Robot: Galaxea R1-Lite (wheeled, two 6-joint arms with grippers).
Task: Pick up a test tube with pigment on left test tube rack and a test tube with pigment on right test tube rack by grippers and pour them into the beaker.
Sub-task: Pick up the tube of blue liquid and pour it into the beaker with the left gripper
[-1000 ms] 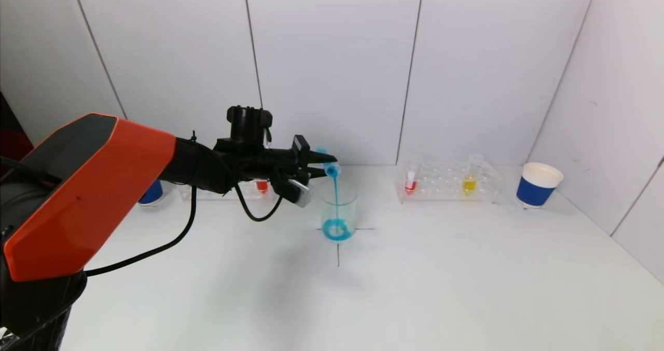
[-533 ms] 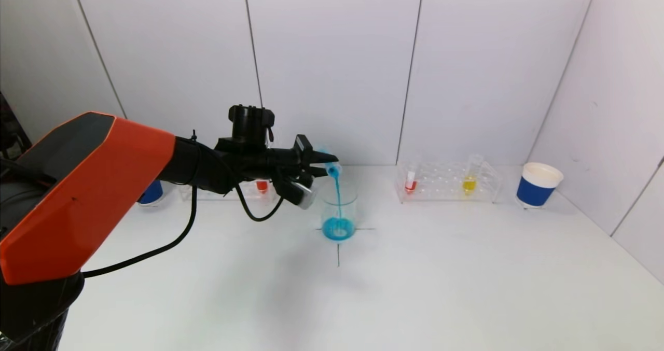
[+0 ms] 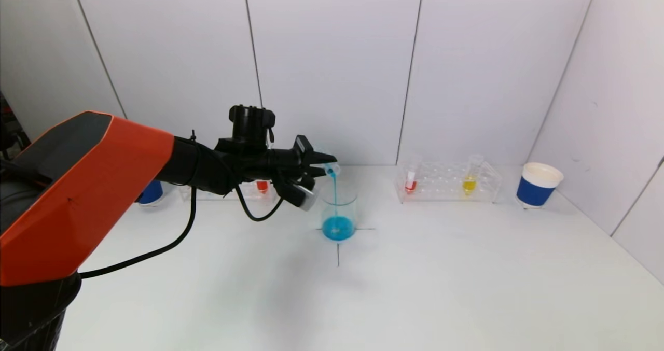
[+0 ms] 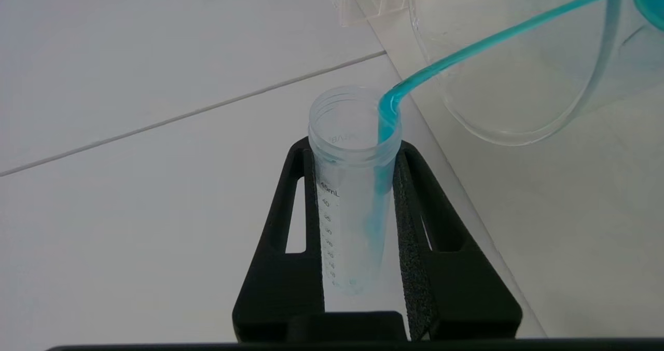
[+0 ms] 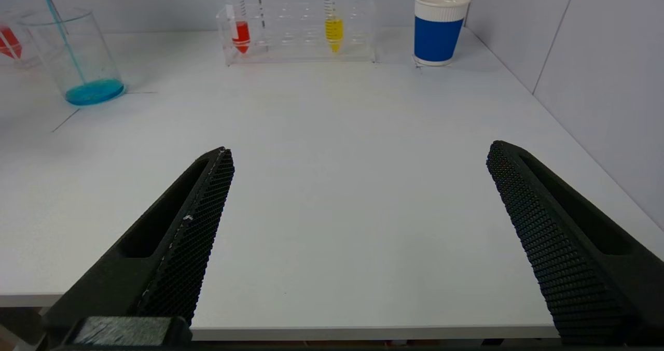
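My left gripper (image 3: 324, 165) is shut on a clear test tube (image 4: 353, 185), tipped mouth-down over the glass beaker (image 3: 339, 213). A thin blue stream (image 3: 334, 198) runs from the tube's mouth into the beaker, where blue liquid pools at the bottom. Little blue is left in the tube. The left rack (image 3: 244, 191) behind my arm holds a red tube (image 3: 262, 186). The right rack (image 3: 448, 182) holds a red tube (image 3: 410, 181) and a yellow tube (image 3: 469, 182). My right gripper (image 5: 358, 154) is open and empty, well above the table's front edge, out of the head view.
A blue-and-white paper cup (image 3: 538, 184) stands at the far right by the wall. Another blue cup (image 3: 151, 192) is partly hidden behind my left arm. A black cross (image 3: 338, 247) on the table marks the beaker's place. White walls close the back and right.
The blue pool in the beaker has grown a little and the tube has emptied further. My left gripper has barely moved.
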